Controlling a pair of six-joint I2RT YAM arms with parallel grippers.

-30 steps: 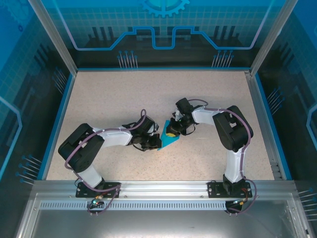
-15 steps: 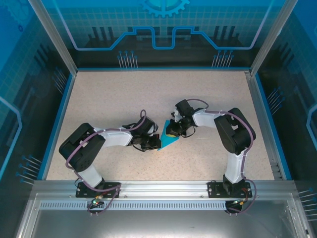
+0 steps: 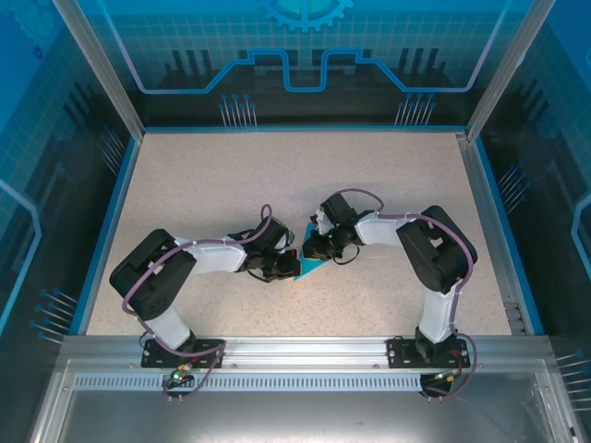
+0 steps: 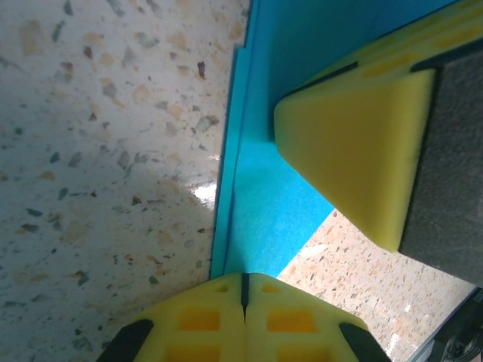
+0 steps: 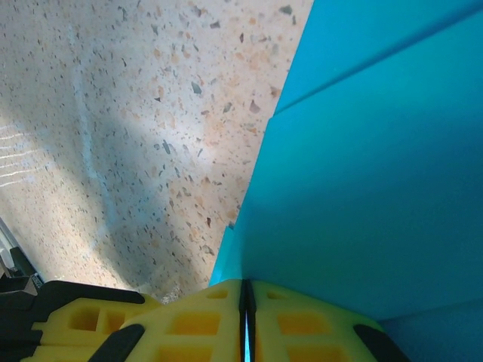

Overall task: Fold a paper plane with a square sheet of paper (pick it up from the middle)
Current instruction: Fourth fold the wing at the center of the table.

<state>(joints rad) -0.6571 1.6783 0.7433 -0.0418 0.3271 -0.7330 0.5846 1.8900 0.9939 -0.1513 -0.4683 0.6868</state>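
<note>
Pinching teal paper (image 4: 260, 204) from one side: left fingers (image 4: 200, 320) clamped on it, right fingers (image 5: 192, 324) slightly apart against it.

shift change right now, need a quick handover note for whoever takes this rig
Left gripper: shut, pinching an edge of the paper.
Right gripper: slightly open against the paper, from the opposite side, close to the left one.
Paper: mid-table, held by the left gripper, with the right one against it. Whether it rests on the surface or is lifted off it cannot be told.
Done: the left arm has a grip, and the paper has at least one fold, since layered edges show in both wrist views.
Left: no finished dart shape can be made out, so probably the remaining folds, then release.
</note>
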